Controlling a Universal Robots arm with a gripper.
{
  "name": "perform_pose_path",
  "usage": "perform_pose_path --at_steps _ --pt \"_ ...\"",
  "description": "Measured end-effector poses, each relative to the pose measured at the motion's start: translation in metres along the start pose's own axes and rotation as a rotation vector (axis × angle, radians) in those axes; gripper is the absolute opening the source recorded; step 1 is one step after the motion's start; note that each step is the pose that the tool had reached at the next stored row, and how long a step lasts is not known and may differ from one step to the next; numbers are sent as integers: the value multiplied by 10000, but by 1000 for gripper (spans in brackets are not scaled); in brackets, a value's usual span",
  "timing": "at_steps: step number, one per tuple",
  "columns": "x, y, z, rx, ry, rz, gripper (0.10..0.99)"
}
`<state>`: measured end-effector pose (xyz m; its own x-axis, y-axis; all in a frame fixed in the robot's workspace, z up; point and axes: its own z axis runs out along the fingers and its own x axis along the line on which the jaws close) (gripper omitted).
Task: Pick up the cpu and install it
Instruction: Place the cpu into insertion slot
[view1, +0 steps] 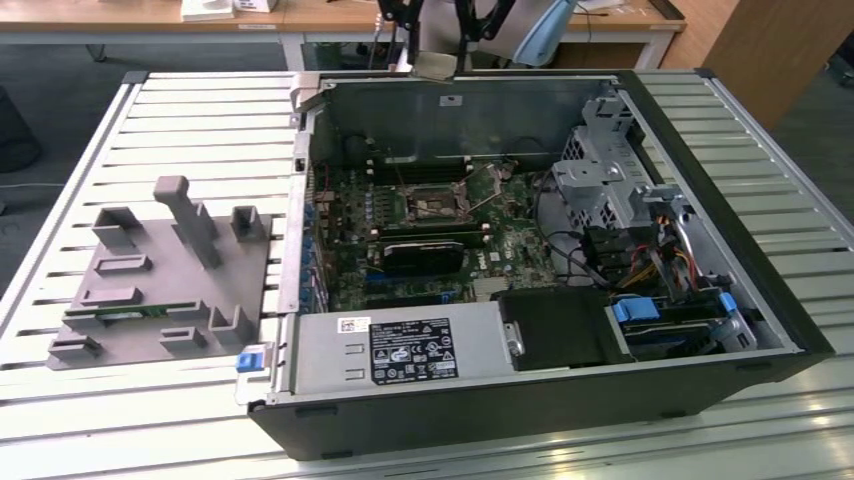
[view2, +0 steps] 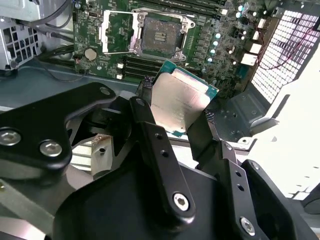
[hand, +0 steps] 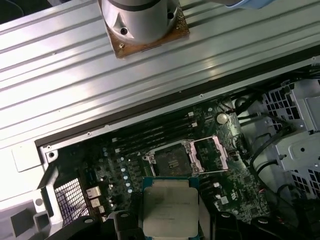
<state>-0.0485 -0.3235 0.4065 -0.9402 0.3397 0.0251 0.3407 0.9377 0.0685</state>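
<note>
My gripper (view2: 175, 112) is shut on the cpu (view2: 179, 101), a small square chip with a silvery metal top and a thin green rim, gripped by two opposite edges. In the first wrist view the cpu (hand: 169, 206) hangs above the green motherboard, a short way from the open cpu socket (hand: 172, 160), whose metal retention frame (hand: 211, 155) is swung open beside it. In the exterior view the cpu (view1: 434, 65) is held high above the far wall of the open computer case (view1: 534, 250), and the socket (view1: 434, 205) lies below it on the board.
The case lies open on a slatted metal table (view1: 200, 110). A grey parts holder (view1: 160, 285) stands at the exterior view's left. Inside the case are a black finned block (view1: 420, 255), drive cages (view1: 601, 180), cables and a power supply (view1: 400, 350).
</note>
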Motion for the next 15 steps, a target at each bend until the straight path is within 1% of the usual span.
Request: perform_pose_path --at_steps 6,15 --pt "0 0 3 -14 -40 581 533" --pt "0 -1 11 -42 -117 1694 533"
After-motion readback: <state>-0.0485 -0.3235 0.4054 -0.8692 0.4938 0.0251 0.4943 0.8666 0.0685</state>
